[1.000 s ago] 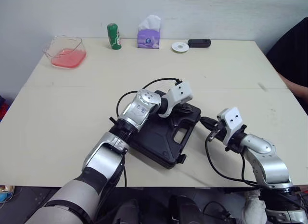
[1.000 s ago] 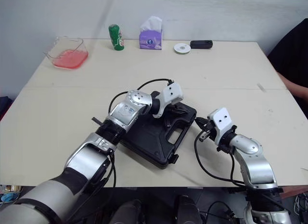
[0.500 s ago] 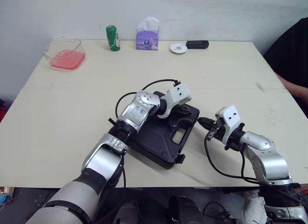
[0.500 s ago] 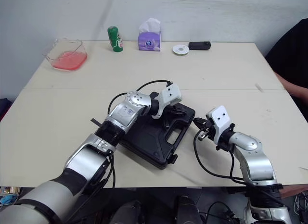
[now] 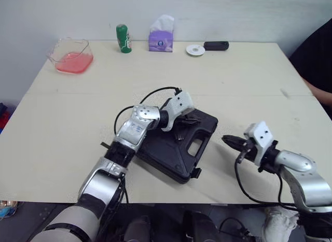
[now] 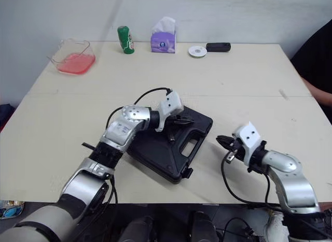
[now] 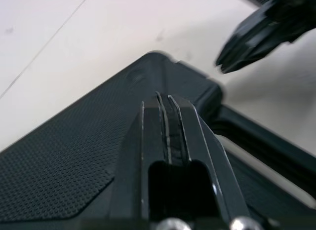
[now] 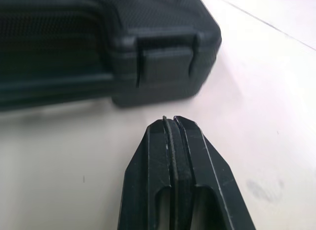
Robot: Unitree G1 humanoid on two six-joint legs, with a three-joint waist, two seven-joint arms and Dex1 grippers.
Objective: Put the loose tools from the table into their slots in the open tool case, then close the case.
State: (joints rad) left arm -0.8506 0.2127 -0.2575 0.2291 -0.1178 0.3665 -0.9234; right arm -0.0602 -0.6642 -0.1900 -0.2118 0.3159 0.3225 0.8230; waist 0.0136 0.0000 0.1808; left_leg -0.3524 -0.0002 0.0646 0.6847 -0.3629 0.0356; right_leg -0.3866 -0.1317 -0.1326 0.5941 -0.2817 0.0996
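Tool case [image 5: 168, 153] lies shut in the lower centre of the frame, near the front edge of the cream table [image 5: 67, 122]. It is black moulded plastic with a finely pebbled lid, rounded corners and a cut-out handle. Its long axis runs diagonally from lower centre toward the upper right, with the handle edge and a snap latch [image 8: 165, 62] facing lower right.

At lower right, the right gripper [image 5: 226, 140] is low over the table just beside that edge, apart from it, fingers pressed together on nothing. The left gripper [image 5: 189, 119] is at the lid's upper corner, fingers likewise together and empty.

Along the top of the frame stand a clear tub [image 5: 71, 56] of pink stuff, a green bottle [image 5: 122, 39], a purple tissue box [image 5: 161, 39], a white disc [image 5: 195, 50] and a small black device [image 5: 215, 45].
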